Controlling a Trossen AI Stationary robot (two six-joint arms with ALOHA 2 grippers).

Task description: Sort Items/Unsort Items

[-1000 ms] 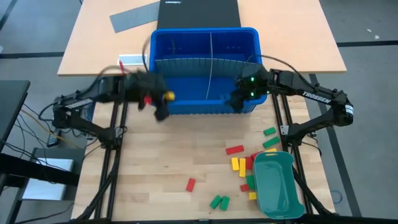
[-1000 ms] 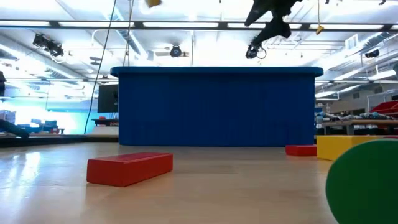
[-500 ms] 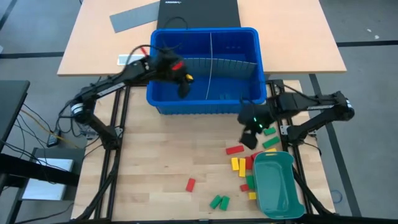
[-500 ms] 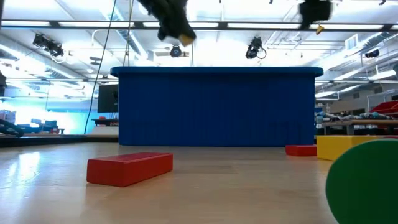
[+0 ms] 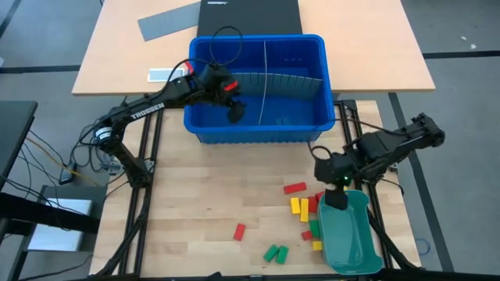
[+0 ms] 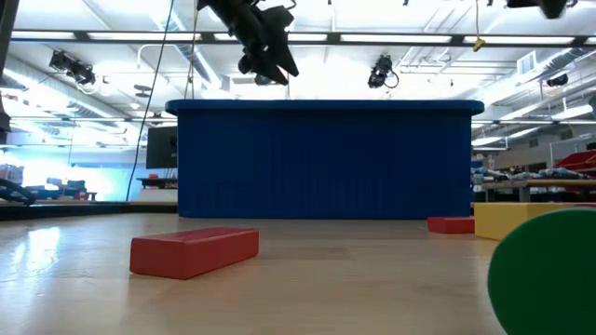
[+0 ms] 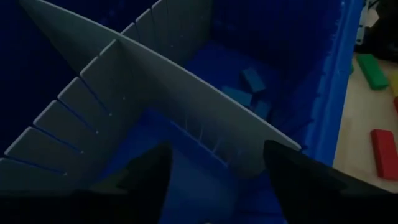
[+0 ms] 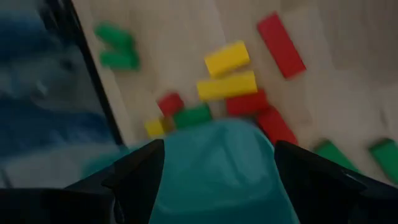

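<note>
Two grippers are shown empty, fingers wide: left gripper point(image 5: 233, 109) over the bin point(image 5: 205, 129), right gripper point(image 5: 337, 190) above the tray point(image 5: 365, 250). Next, the tray must be grasped.

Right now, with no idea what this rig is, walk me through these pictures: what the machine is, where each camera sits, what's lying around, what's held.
Two robot arms work at a table. The overhead picture shows the left gripper over the blue bin, open and empty. The right gripper, also open and empty, hangs over the teal tray. Red, yellow and green blocks lie scattered on the wood. The level picture looks across the table at the bin's wall. Each wrist camera looks past its own fingers: the left one shows the grey divider inside the bin.
</note>
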